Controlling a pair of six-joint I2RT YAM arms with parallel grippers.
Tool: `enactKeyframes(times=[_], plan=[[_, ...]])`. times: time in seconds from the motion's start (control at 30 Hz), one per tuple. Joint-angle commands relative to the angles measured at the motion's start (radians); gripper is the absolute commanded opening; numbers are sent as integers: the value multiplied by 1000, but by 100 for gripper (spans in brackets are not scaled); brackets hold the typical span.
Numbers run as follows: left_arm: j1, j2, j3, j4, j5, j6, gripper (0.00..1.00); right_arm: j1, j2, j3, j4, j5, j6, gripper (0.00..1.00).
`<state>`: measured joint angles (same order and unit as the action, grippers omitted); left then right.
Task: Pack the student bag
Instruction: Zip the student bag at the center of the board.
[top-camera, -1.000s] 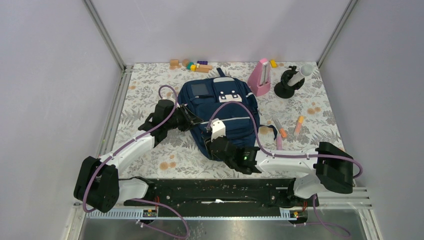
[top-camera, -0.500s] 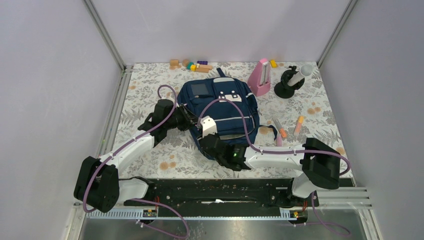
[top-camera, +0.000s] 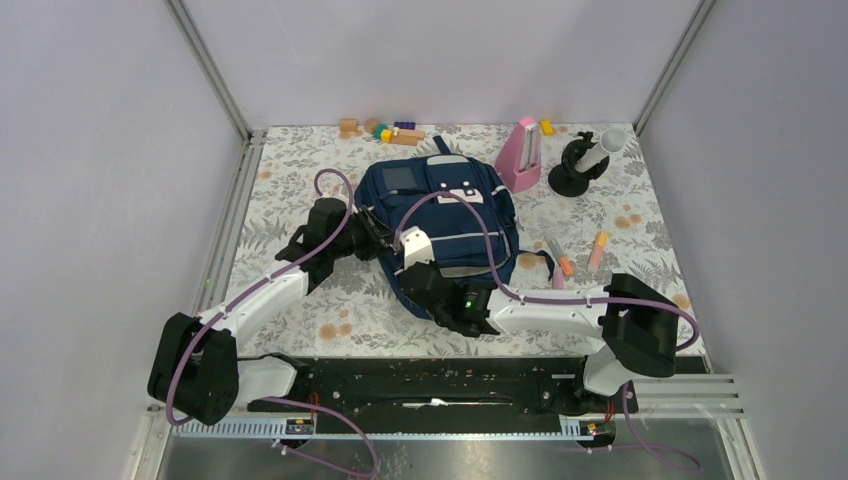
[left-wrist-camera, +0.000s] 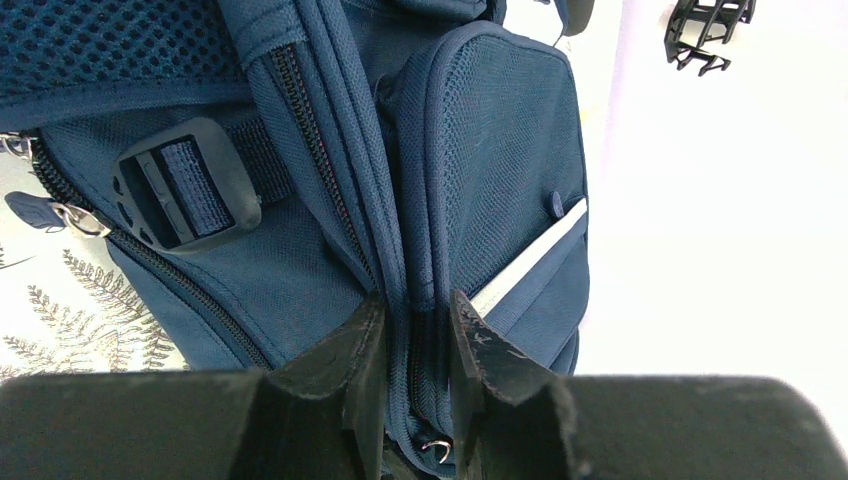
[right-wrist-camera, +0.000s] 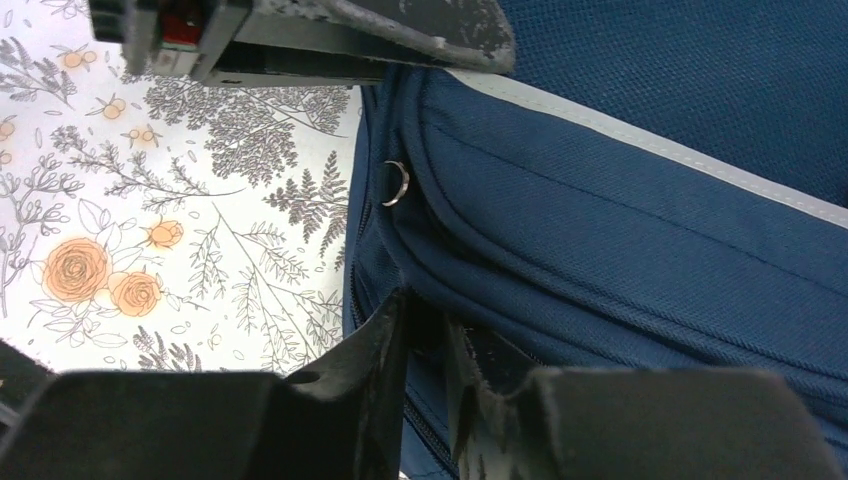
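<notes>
The student bag (top-camera: 445, 210), navy with thin white stripes, lies flat mid-table. My left gripper (top-camera: 384, 243) is at its left side. In the left wrist view it (left-wrist-camera: 412, 300) is shut on a fold of the bag's zippered seam (left-wrist-camera: 400, 240), with a metal zip ring (left-wrist-camera: 437, 449) below the fingers. My right gripper (top-camera: 415, 282) is at the bag's near left corner. In the right wrist view it (right-wrist-camera: 425, 312) is shut on the bag's lower edge (right-wrist-camera: 640, 200). A zip ring (right-wrist-camera: 396, 184) and the left gripper (right-wrist-camera: 300, 30) show above it.
A pink wedge-shaped object (top-camera: 521, 153) and a black stand with a white ball (top-camera: 582, 160) stand right of the bag. Coloured blocks (top-camera: 388, 130) lie at the back. Pens (top-camera: 560, 262) and an orange marker (top-camera: 598, 248) lie at the right.
My right gripper has slid left along the bag's near edge towards its left corner. The left gripper has kept its hold and place.
</notes>
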<state>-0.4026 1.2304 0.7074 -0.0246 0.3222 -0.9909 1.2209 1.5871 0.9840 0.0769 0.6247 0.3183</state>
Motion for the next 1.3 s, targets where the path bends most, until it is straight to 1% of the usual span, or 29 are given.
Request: enactKeyframes(times=[0.0,0.1,0.13,0.3,0.47,0.67,1.03,1.27], plan=[[-10,-52,56,68,77,17,0,-42,0,49,63,54,-31,17],[-10,-51,57,69,77,16,0,-44,2,42,64,29,-35,3],[-10,-51,59,69,76,17,0,-45,-3,38,64,20,-33,0],[4,-50,63,57,78,32,0,-47,-65,-5,57,-51,10,0],[27,-46,67,38,82,57,0,-61,-111,-20,-9,-164,64,0],[50,-30,74,26,89,79,0,-61,-143,-44,-49,-225,98,0],[90,-11,109,-11,101,114,0,-61,-180,-107,-69,-246,137,0],[137,-11,109,-29,117,129,0,-61,-212,-143,-69,-217,139,0]])
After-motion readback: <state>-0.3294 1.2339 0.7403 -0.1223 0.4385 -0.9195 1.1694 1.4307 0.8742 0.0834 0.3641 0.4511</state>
